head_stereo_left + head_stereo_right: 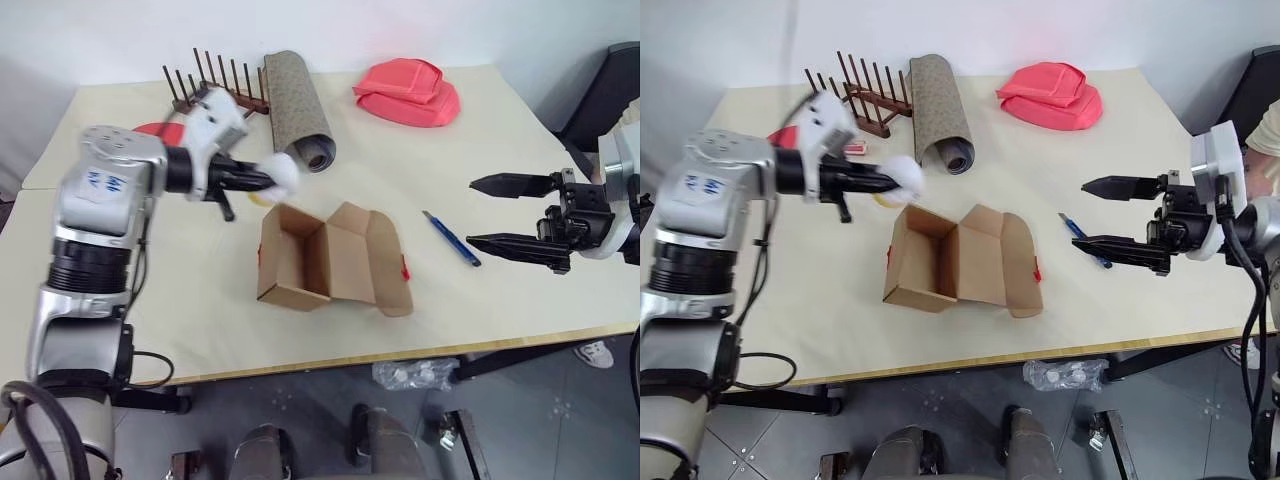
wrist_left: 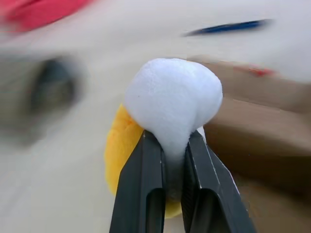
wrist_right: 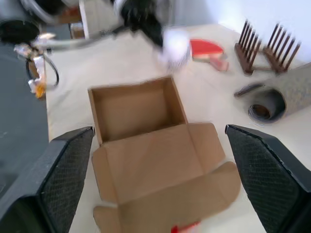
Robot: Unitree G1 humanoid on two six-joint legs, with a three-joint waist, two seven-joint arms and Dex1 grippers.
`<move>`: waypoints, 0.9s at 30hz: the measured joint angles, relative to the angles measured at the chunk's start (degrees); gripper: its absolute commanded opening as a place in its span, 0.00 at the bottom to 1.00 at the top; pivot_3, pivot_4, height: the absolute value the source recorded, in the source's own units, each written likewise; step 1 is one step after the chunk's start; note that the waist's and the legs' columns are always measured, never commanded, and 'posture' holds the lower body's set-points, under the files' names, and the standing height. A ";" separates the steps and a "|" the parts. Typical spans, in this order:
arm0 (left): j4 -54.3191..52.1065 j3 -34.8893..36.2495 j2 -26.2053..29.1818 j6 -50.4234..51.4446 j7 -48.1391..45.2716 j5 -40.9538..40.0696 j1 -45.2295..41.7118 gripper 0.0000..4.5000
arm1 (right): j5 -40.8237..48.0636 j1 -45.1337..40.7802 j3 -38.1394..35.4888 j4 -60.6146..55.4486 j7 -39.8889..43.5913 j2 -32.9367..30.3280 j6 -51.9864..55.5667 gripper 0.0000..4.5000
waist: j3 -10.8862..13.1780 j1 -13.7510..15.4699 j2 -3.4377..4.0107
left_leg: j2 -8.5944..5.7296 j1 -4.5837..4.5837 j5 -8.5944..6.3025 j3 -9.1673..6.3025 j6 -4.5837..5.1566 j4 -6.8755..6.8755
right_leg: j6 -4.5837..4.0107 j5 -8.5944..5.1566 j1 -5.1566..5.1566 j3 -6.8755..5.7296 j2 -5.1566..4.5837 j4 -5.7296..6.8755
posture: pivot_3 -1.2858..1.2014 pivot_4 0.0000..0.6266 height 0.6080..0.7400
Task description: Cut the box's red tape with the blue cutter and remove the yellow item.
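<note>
Presently: box (image 1: 330,262) open on the bench (image 1: 200,330), brown corrugated card, flaps folded flat, cavity empty. Scrap of red tape (image 1: 405,267) on the flap edge right of the box, seam evidently parted. Right of the box, slim blue cutter (image 1: 451,238) lying on the bench, not held. Beyond it, right hand (image 1: 500,213) hovering with its fingers set wide apart, empty.

Just behind and left of the box, left hand (image 1: 883,180) raised above the bench, fingers clamped together on the yellow item (image 2: 167,131): soft round pad, yellow body, fluffy white face bulging past the fingertips (image 2: 146,145).

Judged step: removal, nearly complete. Advisable to keep the squeeze steady, carry the item well away from the box, lower onto bare bench before release; soft pile could slip.

Behind the box: rolled speckled mat (image 1: 298,108), dark wooden peg rack (image 1: 215,82), red folded fabric (image 1: 408,91).
</note>
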 measured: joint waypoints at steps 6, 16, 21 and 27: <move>-4.82 6.06 4.81 9.04 7.06 -0.11 11.99 0.01 | -5.40 -6.80 3.59 9.76 4.08 0.62 -3.91 1.00 | 0.03 -0.28 -0.03 | 0.01 -0.01 0.01 0.05 -0.02 0.04 | 0.00 0.00 -0.03 0.02 0.00 0.04 | 0.52 0.24 1.00; -10.80 15.76 7.45 14.94 16.99 -0.59 24.34 0.45 | -9.84 -12.70 7.58 17.92 7.17 4.44 -7.41 1.00 | 0.06 0.09 -0.08 | 0.03 -0.03 0.01 0.07 -0.04 0.03 | -0.01 -0.01 -0.07 0.03 0.00 0.07 | 0.52 0.24 1.00; -14.97 19.51 9.35 14.49 16.47 -3.33 26.66 0.80 | -11.15 -14.36 7.78 20.65 7.98 4.72 -8.84 1.00 | 0.06 0.18 -0.07 | 0.03 0.01 0.01 0.09 -0.07 0.01 | -0.02 -0.01 -0.06 0.04 -0.01 0.10 | 0.52 0.24 1.00; -15.92 25.73 9.80 6.87 13.94 -7.64 32.87 0.99 | -12.70 -13.69 7.74 22.45 8.50 4.71 -10.27 1.00 | 0.06 -0.42 -0.07 | 0.05 0.03 0.00 0.13 -0.11 -0.02 | -0.06 -0.03 -0.09 0.04 -0.01 0.13 | 0.52 0.24 1.00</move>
